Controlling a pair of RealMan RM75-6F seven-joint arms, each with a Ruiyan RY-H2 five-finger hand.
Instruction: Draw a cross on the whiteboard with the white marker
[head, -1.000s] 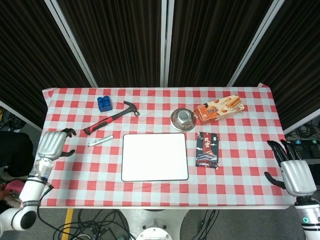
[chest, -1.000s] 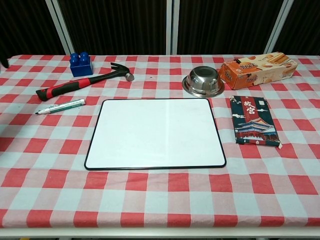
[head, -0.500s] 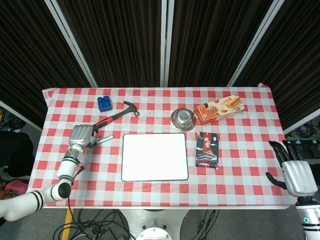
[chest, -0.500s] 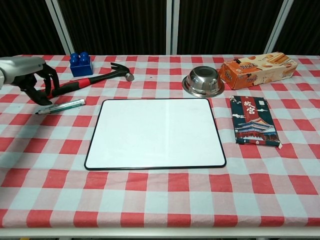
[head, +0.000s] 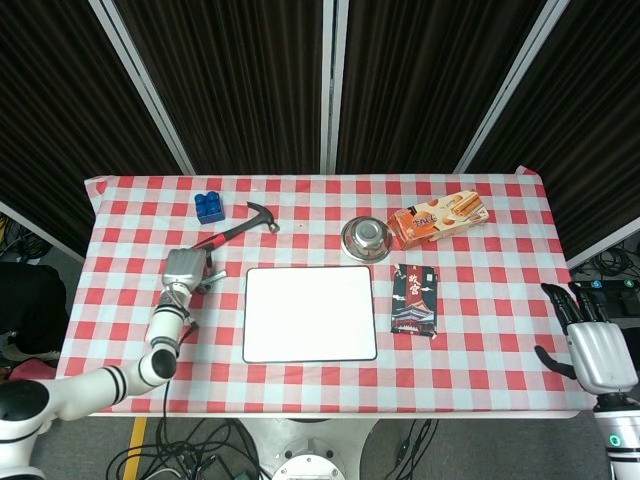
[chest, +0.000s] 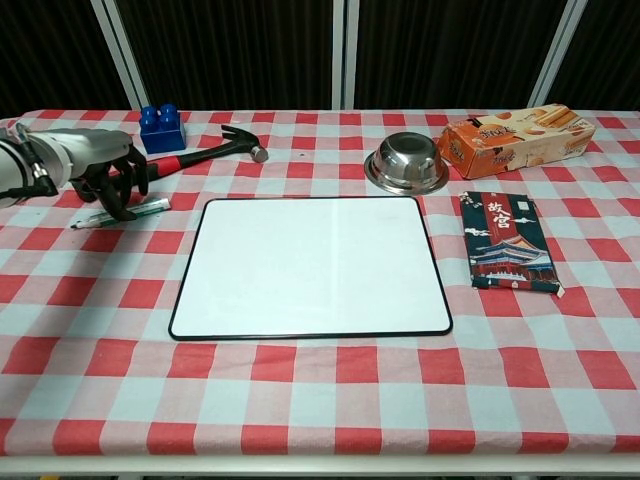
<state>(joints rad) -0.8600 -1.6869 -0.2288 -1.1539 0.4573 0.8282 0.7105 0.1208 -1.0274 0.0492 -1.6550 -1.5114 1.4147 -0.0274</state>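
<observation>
The white marker (chest: 152, 206) lies flat on the checked cloth left of the whiteboard (chest: 310, 265); in the head view only its right end (head: 215, 276) shows. My left hand (chest: 100, 160) hangs directly over it, fingers curled down with the fingertips (chest: 128, 203) at the marker's middle. From the head view the left hand (head: 183, 268) sits just off the upper-left corner of the whiteboard (head: 310, 313), which is blank. My right hand (head: 595, 345) hangs open off the table's right edge, far from everything.
A red-handled hammer (chest: 170, 165) lies just behind the left hand, with a blue block (chest: 161, 128) beyond it. A steel bowl (chest: 407, 163), a biscuit box (chest: 515, 138) and a dark packet (chest: 507, 241) sit right of the board.
My left hand has swung in from the table's left edge to above the marker and lowered its fingers onto it. The marker has not moved. The right hand stays put.
</observation>
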